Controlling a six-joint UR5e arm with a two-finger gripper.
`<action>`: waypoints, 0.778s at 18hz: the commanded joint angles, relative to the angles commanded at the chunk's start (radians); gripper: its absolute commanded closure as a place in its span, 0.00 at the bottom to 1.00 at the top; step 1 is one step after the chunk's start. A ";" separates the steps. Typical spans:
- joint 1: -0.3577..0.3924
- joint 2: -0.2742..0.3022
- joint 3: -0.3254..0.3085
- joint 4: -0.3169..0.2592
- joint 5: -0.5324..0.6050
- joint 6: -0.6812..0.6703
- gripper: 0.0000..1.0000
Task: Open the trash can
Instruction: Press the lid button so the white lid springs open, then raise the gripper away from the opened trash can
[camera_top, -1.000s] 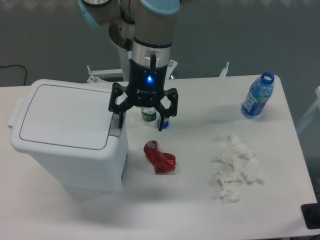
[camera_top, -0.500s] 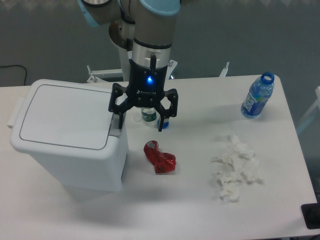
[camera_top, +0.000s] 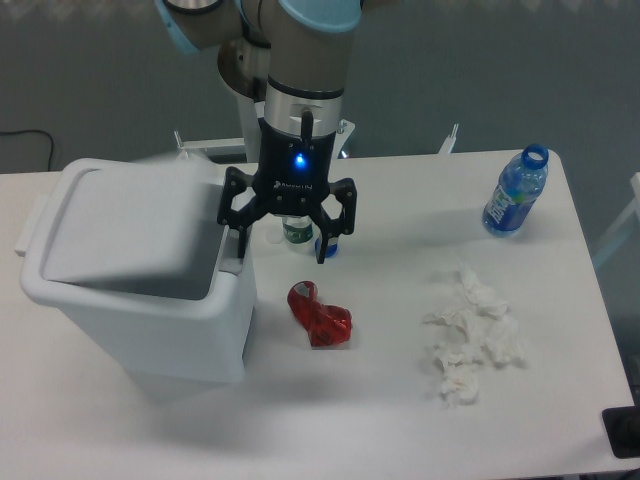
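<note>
From the fixed camera, the large white plastic rectangular trash can with rounded corners stands on the left part of the white table. Its flat hinged lid is tilted, the right edge raised and blurred, with a dark gap showing under the front edge. The black two-finger gripper hangs from the arm at the can's right rim, a blue light glowing on its body. Its fingers are spread wide and grasp nothing; the left fingertip sits at the grey tab on the can's right edge, though actual contact cannot be told, and the right one hangs over the table. Just behind the gripper stands a small bottle with a green label, partly hidden. A crumpled red wrapper lies near the can's right side. Crumpled white tissues lie further right, and a clear blue-labelled plastic water bottle stands near the table's far right corner.
</note>
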 joint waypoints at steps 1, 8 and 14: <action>0.000 0.000 0.000 0.000 0.000 0.000 0.00; 0.012 0.008 0.024 -0.003 -0.006 -0.006 0.00; 0.061 0.009 0.067 0.003 0.000 0.055 0.00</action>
